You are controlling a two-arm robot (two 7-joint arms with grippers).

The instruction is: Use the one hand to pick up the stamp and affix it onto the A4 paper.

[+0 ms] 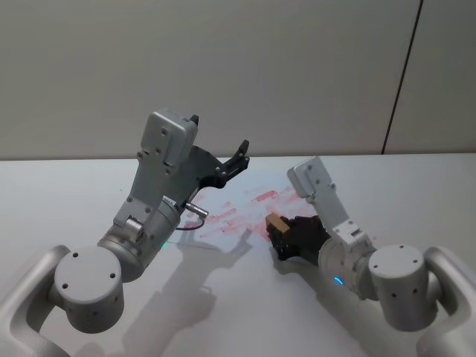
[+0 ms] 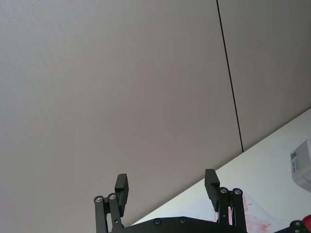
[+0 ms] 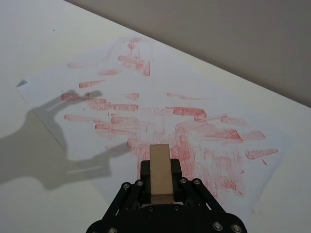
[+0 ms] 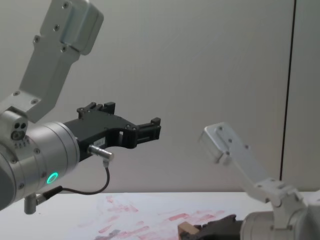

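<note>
Right gripper [image 1: 285, 236] low over the worktop [image 1: 59, 201], near and right of centre, its fingers [image 3: 176, 171] pinching the stamp [image 3: 160, 172] from both sides. The stamp, a plain light-brown wooden block, projects forward from between the fingers and sits at the near edge of the paper [image 3: 160, 97]. Whether its lower face touches the sheet cannot be told. The paper lies flat on the worktop, between and beyond the two arms, and is covered with smeared red rectangular marks, densest just ahead of the stamp. Left gripper [image 2: 166, 180] raised well above the paper's left part, pointing toward the far wall, with its fingers [image 2: 121, 183] spread and nothing between them. Its shadow falls on the left half of the sheet and the adjoining worktop.
</note>
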